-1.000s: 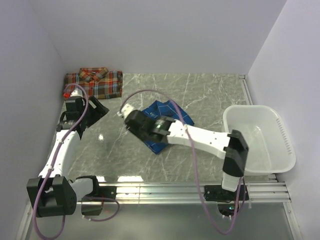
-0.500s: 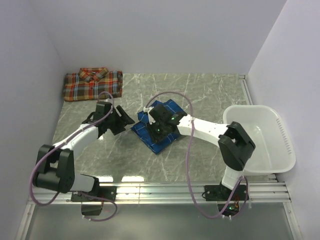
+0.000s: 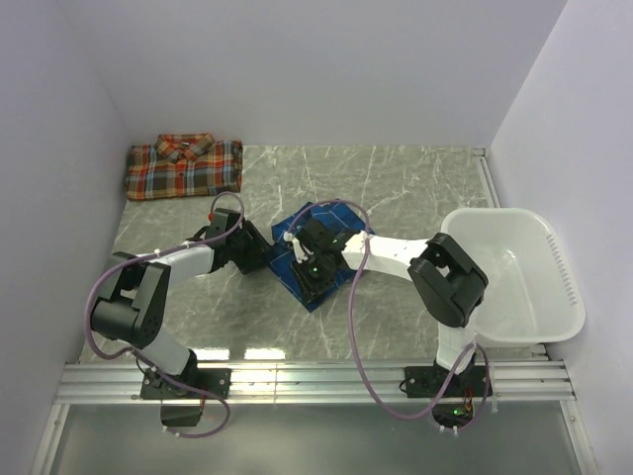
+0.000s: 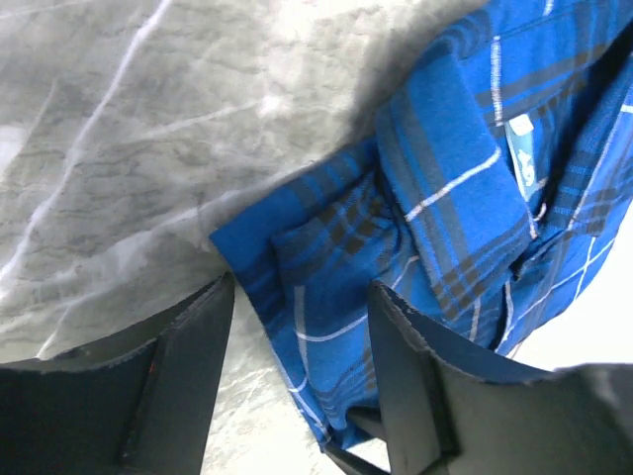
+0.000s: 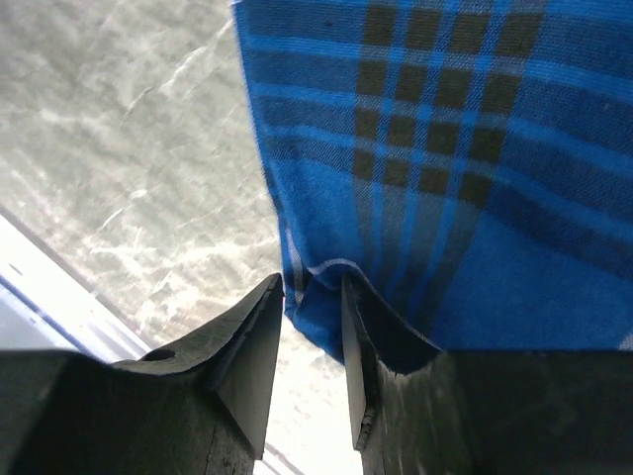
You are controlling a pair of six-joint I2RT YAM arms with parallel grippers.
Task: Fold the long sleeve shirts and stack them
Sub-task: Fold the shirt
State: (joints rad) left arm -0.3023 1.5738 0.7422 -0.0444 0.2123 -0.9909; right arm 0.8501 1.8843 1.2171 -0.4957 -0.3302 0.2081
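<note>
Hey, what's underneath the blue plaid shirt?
The blue shirt lies on the grey marble table. The right end effector pinches its near corner; the left end effector straddles its left edge, open. Anything beneath the folded cloth is covered.

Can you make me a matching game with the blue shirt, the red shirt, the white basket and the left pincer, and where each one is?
1. blue shirt
2. red shirt
3. white basket
4. left pincer

A. folded in the far left corner
B. open, astride a corner of blue cloth
C. at the right side
D. in the middle, between both arms

Pairs: 1-D, 2-A, 3-C, 4-B
</note>
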